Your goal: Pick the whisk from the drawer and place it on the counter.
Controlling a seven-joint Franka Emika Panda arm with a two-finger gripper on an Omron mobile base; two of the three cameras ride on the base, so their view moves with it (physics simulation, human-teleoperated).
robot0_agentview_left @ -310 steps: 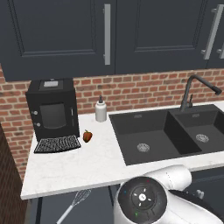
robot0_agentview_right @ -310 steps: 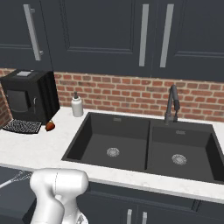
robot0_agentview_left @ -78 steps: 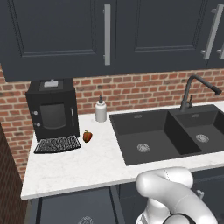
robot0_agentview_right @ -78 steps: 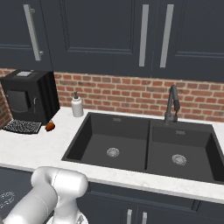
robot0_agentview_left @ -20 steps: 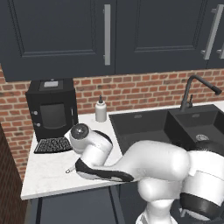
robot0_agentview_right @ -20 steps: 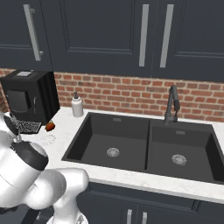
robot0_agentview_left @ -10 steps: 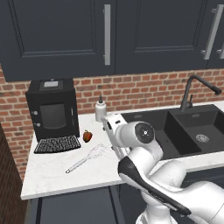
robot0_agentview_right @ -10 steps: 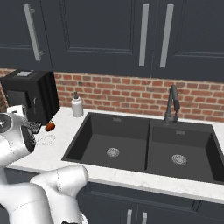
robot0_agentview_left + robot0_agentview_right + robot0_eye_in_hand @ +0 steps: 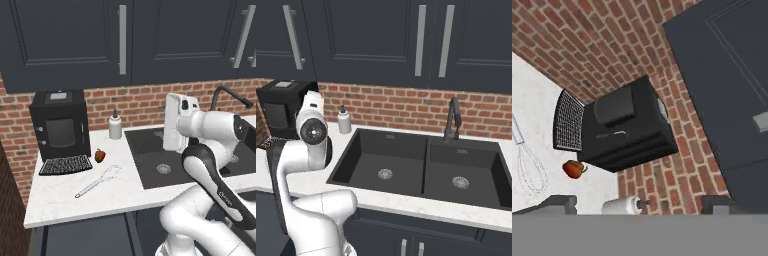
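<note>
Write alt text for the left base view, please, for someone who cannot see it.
A slim silver wire whisk lies flat on the white marble-like counter, in front of a black coffee machine and a small red fruit. The white robot arm rises at the right over a black sink, under dark wall cabinets and red brick.
</note>
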